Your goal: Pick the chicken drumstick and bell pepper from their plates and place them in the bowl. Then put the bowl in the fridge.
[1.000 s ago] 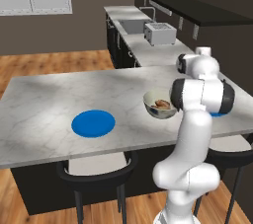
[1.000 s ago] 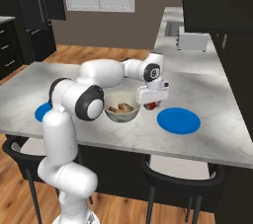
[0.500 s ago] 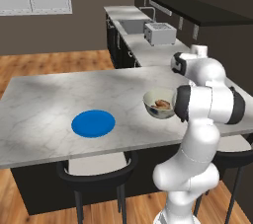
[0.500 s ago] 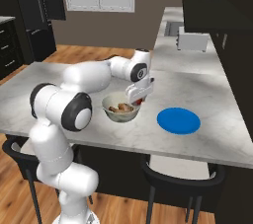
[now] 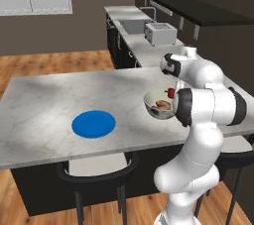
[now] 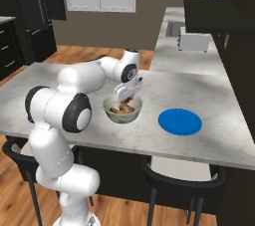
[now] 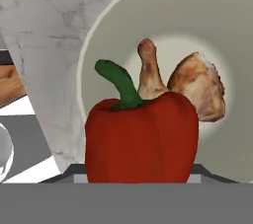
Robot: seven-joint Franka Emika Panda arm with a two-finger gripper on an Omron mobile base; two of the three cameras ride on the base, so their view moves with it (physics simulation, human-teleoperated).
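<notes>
Overhead, the tool (image 6: 128,97) grips the bell pepper (image 7: 142,136) above the bowl (image 7: 217,20) holding the chicken drumstick (image 7: 190,86).

You are looking at a glossy white jointed robot arm (image 5: 201,120) built from fat, rounded segments that read like smooth moulded plastic shells. Between the segments you see dark charcoal joint bands and round pale end caps, each cap ringed in black, clearest in the right base view. Its lowest segment swells into a bulbous white base column. At the far end you find a small white-and-dark two-finger gripper (image 6: 125,93) under a compact white wrist with a black collar.
</notes>
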